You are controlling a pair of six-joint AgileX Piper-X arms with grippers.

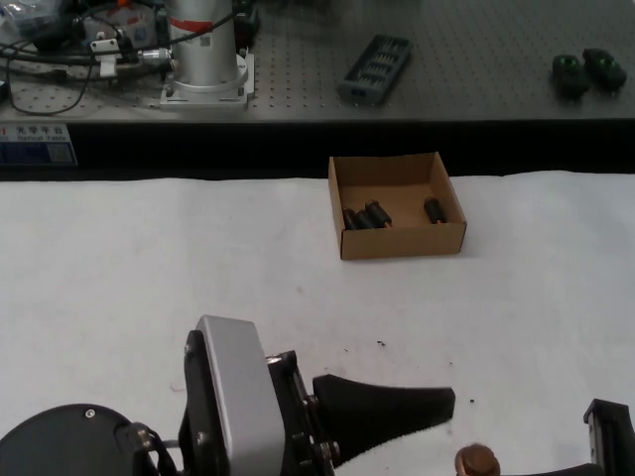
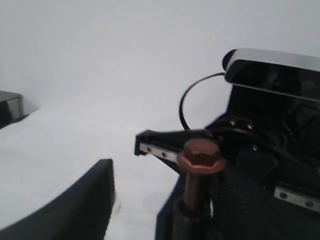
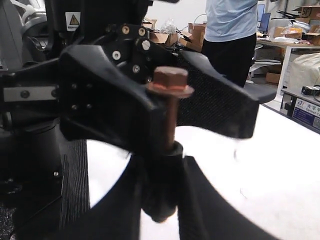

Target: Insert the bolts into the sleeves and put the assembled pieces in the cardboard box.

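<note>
Right gripper (image 3: 160,180) is clamped on the sleeve (image 3: 159,200), with the bolt (image 3: 170,95) standing upright in it. Left gripper (image 3: 190,115) hangs open around the bolt head. The cardboard box (image 1: 401,241) sits across the bench (image 1: 149,268) at roughly 1 o'clock, so it's probably the right arm's carry.

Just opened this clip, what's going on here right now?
The right gripper is shut on a black sleeve, held upright above the white cloth. A copper bolt stands in the sleeve, with part of its shank showing above it. The left gripper sits open close to the bolt's head and does not grip it. The cardboard box farther back on the cloth already holds several dark pieces. This piece is not in the box yet.
</note>
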